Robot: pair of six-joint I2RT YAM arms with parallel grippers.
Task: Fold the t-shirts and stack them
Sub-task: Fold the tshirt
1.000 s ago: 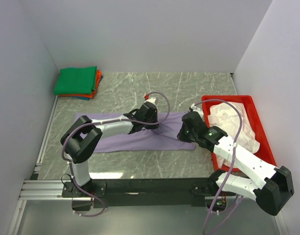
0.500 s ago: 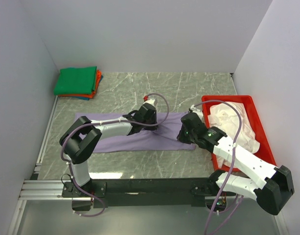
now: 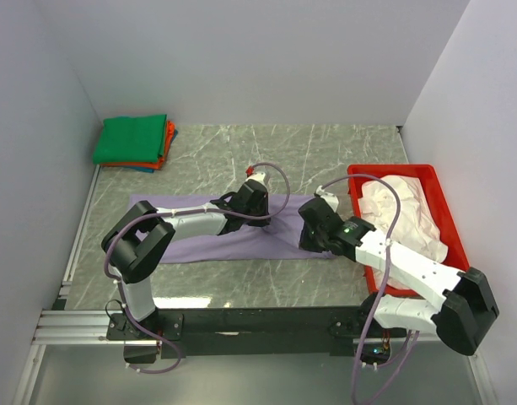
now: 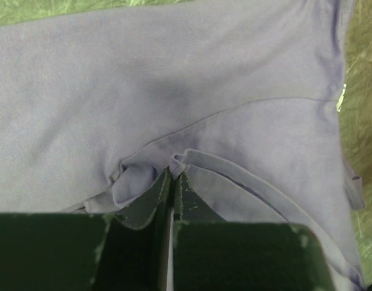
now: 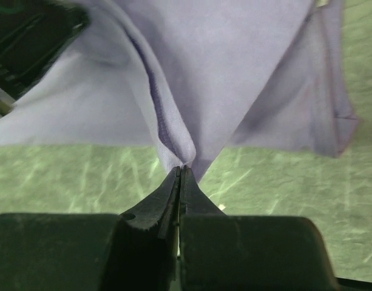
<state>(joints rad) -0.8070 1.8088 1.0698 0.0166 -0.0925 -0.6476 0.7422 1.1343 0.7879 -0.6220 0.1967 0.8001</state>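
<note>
Right fingers [image 5: 162, 206] pinching lavender t-shirt [image 5: 234, 60], hidden overhead

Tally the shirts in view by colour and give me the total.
lavender t-shirt: 1
green t-shirt: 1
orange-red t-shirt: 1
blue t-shirt: 1, only a sliver showing under the stack
pale pinkish-white t-shirt, heaped in the red tray: 1, as far as the heap shows
Total: 5
</note>
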